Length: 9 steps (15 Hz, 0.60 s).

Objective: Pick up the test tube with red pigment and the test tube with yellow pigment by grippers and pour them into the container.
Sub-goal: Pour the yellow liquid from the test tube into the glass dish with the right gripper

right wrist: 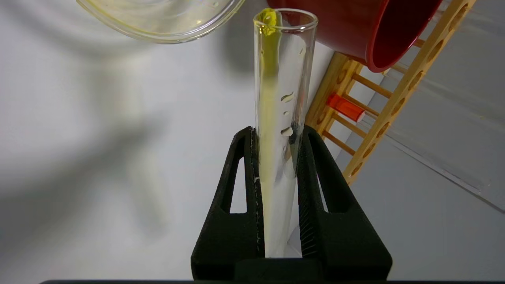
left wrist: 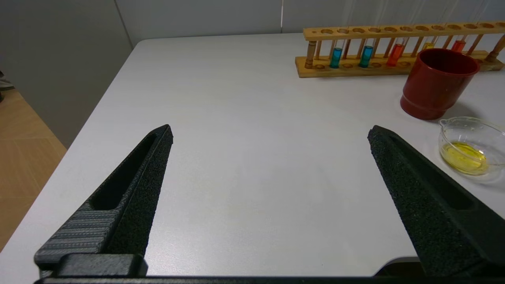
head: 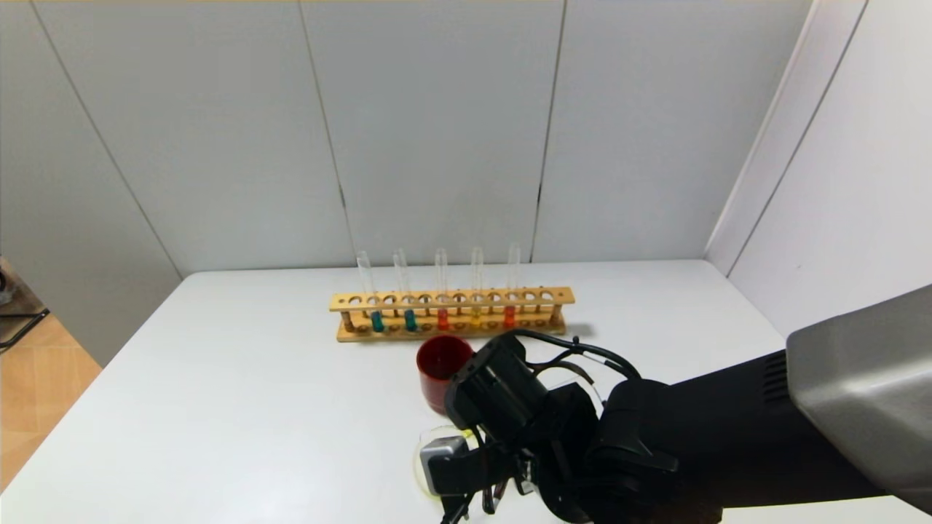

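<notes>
Presently, left claw (left wrist: 270, 136) gapes wide over bare bench (left wrist: 236, 118), idle. Right claw (right wrist: 276, 136) clamps the yellow tube (right wrist: 276, 157), tipped, mouth at the glass beaker (left wrist: 471, 148). Risk: last drops miss the rim; red tube (head: 510, 314) waits in rack (head: 451, 298).

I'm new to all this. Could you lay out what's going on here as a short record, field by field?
Right gripper: shut on the test tube with yellow pigment, tipped over, a yellow streak running to its mouth
Container: clear glass, a little yellow liquid inside
Left gripper: open, holding nothing, above the white table
Wooden rack: holds two teal tubes, two red-orange tubes and one yellow tube
Red cup: upright, between rack and container
</notes>
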{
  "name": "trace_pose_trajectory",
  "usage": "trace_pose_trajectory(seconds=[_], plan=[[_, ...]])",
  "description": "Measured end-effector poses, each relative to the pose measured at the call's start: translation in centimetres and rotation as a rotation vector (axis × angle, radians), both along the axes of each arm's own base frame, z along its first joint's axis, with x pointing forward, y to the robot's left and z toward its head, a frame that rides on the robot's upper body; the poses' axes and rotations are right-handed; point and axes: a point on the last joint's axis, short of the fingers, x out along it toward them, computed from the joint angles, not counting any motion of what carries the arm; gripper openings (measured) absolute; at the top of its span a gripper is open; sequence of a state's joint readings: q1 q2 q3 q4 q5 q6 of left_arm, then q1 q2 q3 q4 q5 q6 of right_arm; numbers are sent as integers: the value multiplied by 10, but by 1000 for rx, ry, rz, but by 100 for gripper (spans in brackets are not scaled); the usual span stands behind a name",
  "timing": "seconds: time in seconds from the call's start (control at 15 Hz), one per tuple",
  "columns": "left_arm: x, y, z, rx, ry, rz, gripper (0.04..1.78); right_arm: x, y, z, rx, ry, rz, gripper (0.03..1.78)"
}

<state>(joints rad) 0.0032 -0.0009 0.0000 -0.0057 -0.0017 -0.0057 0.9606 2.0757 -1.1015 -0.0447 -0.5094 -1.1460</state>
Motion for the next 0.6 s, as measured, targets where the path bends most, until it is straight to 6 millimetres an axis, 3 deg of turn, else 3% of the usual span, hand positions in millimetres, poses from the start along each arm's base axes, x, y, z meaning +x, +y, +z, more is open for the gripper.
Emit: trace_pose_trajectory(seconds=[0.6], plan=[[0,0,0,0,0,0,175,-2,6,-8,-120,-60,27,33]])
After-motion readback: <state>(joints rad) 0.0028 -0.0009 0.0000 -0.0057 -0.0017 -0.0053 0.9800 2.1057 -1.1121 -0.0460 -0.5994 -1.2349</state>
